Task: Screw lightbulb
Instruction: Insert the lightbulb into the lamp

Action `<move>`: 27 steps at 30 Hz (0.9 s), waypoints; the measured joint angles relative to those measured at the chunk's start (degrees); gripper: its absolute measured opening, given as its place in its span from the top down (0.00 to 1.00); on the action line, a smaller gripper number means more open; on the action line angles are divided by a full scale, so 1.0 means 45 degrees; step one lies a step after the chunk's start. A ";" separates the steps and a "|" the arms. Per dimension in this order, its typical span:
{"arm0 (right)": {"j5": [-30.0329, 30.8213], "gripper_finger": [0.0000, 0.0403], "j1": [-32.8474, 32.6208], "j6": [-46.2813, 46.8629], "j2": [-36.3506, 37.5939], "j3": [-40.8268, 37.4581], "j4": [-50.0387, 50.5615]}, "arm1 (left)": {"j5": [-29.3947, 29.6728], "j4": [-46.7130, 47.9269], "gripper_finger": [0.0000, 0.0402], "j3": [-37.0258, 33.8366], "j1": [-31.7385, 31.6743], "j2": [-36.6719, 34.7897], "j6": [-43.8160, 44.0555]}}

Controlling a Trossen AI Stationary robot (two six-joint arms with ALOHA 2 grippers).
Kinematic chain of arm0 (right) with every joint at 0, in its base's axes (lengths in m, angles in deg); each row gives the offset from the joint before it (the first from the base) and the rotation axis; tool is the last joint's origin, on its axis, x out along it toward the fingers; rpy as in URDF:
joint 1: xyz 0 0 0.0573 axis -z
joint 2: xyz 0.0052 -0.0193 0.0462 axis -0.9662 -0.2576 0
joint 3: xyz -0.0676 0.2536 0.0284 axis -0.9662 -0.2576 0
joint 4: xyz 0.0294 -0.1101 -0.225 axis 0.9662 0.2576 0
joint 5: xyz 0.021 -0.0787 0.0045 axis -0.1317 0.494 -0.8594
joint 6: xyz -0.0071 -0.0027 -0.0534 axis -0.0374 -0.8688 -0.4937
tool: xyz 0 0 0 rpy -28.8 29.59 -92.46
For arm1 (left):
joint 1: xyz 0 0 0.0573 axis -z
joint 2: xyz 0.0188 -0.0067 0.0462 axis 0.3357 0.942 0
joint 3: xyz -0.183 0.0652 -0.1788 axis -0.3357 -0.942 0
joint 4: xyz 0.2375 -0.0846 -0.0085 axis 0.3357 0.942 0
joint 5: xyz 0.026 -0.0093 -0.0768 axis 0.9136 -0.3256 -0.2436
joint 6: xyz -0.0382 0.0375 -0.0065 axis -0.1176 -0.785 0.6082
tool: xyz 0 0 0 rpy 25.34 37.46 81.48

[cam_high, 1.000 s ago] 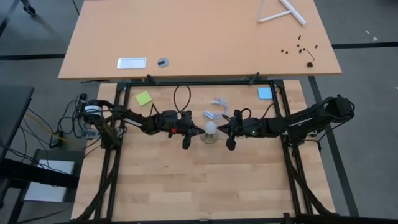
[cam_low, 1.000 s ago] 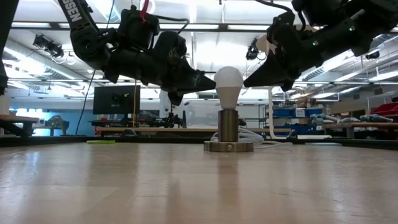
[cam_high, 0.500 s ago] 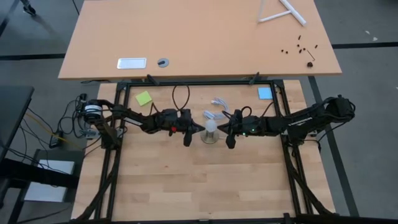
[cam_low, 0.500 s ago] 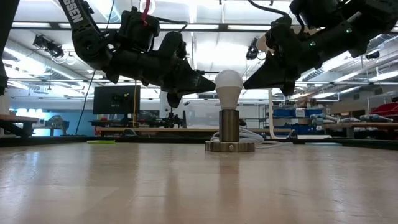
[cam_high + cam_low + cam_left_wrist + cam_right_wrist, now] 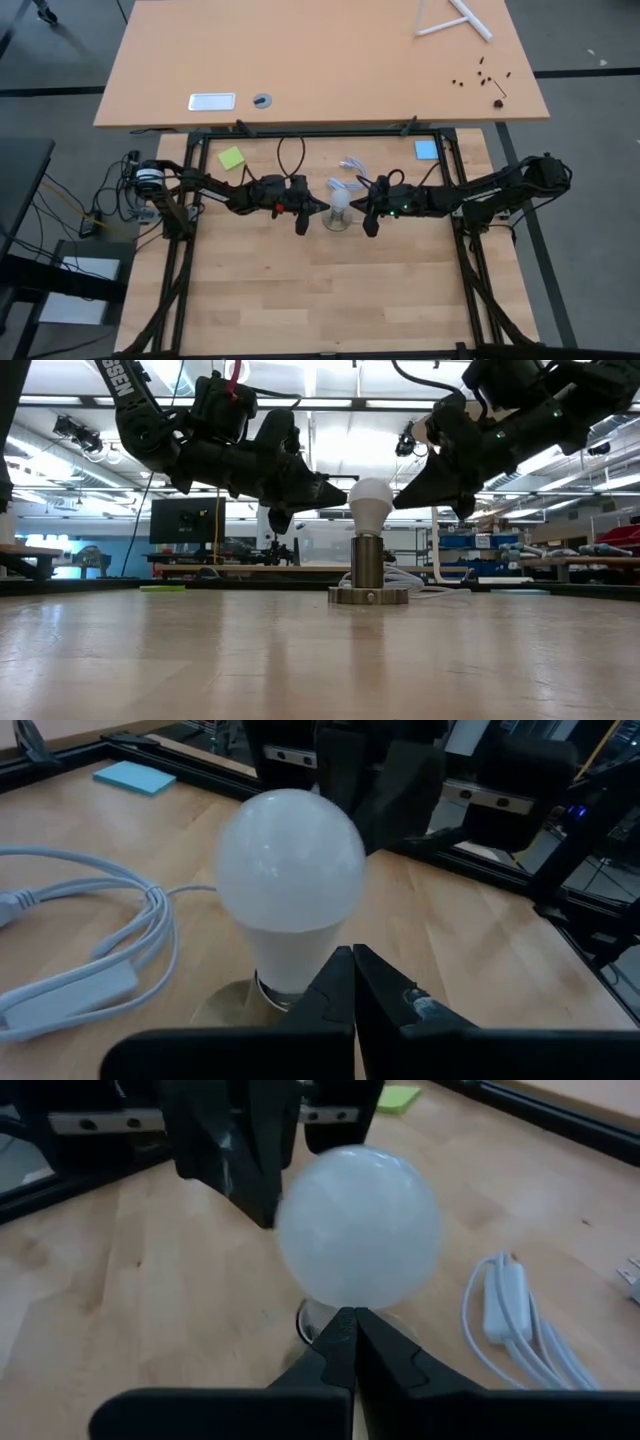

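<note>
Lightbulb (image 5: pixel 370 504): white, frosted, pear-shaped; stands upright in a cylindrical metal socket (image 5: pixel 368 563) on a round base, near the middle of the wooden bench (image 5: pixel 330 290); long axis vertical, rounded dome up, screw end down and hidden inside the socket. Left gripper (image 5: pixel 340 489): fingers closed together with nothing between them, tip pointing at the dome from the left side, just beside it; whether it touches cannot be told. The left arm lies low and nearly level across the bench, reaching in from the left edge. Right gripper (image 5: pixel 396 493): fingers likewise pressed shut and empty, tip aimed at the opposite side of the dome, a small gap visible in the low view. The right arm stretches in from the right edge, also near level. White cord (image 5: pixel 349 168): coiled on the bench behind the socket. Green sticky note (image 5: pixel 232 157) and blue sticky note (image 5: pixel 426 149): at the far corners.
</note>
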 joint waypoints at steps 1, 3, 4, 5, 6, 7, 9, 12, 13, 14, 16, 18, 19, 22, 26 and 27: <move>-0.0110 0.96 0.0000 -0.0032 0.0000 0.0000 -0.0109 | -0.0002 0.0002 1.00 0.0000 0.0007 0.0000 0.0000; -0.0252 0.96 -0.0009 -0.0079 0.0000 0.0000 -0.0229 | -0.0004 0.0030 1.00 0.0000 0.0061 0.0000 -0.0020; -0.0259 0.96 -0.0028 -0.0105 0.0000 0.0000 -0.0236 | -0.0005 0.0031 1.00 0.0000 0.0085 0.0000 -0.0115; -0.0259 0.96 -0.0058 -0.0168 0.0000 0.0000 -0.0232 | -0.0005 0.0033 1.00 0.0000 0.0108 0.0000 -0.0229; -0.0259 0.96 -0.0092 -0.0184 0.0015 0.0000 -0.0224 | 0.0008 0.0029 1.00 0.0000 0.0112 0.0000 -0.0297; -0.0259 0.96 -0.0139 -0.0209 0.0064 0.0000 -0.0199 | 0.0098 0.0029 1.00 0.0000 0.0122 0.0000 -0.0301; -0.0264 0.95 -0.0214 -0.0210 0.0236 0.0000 -0.0193 | 0.0310 0.0029 1.00 0.0000 0.0119 0.0000 -0.0292; -0.0228 0.93 -0.0307 -0.0191 0.0605 0.0000 -0.0107 | 0.0355 0.0029 1.00 -0.0005 0.0063 0.0000 -0.0013; -0.0186 0.92 -0.0316 -0.0196 0.0759 0.0000 -0.0046 | 0.0367 0.0029 1.00 -0.0005 0.0058 0.0000 0.0010; -0.0177 0.90 -0.0316 -0.0205 0.0910 0.0000 -0.0012 | 0.0421 0.0029 1.00 -0.0005 0.0058 0.0000 0.0008; -0.0032 0.87 -0.0302 -0.0268 0.1250 0.0000 0.0036 | 0.0448 0.0029 1.00 -0.0010 0.0058 0.0000 -0.0010; 0.0267 0.81 -0.0269 -0.0397 0.1564 0.0000 0.0038 | 0.0448 -0.0015 1.00 -0.0087 -0.0002 -0.0004 -0.0015; 0.0352 0.78 -0.0229 -0.0532 0.1689 0.0000 0.0044 | 0.0473 -0.0012 1.00 -0.0168 -0.0049 -0.0010 -0.0015; 0.0384 0.68 -0.0032 -0.0617 0.1870 0.0000 0.0082 | 0.0891 -0.0168 1.00 -0.0493 -0.0225 -0.0010 0.0077; -0.0263 0.56 0.0401 -0.0628 0.1797 0.0000 0.0377 | 0.0925 -0.1350 1.00 -0.1016 -0.0546 -0.0010 0.0601; -0.0507 0.54 0.0508 -0.0618 0.1746 0.0000 0.0357 | 0.0831 -0.1656 1.00 -0.1096 -0.0630 -0.0010 0.0676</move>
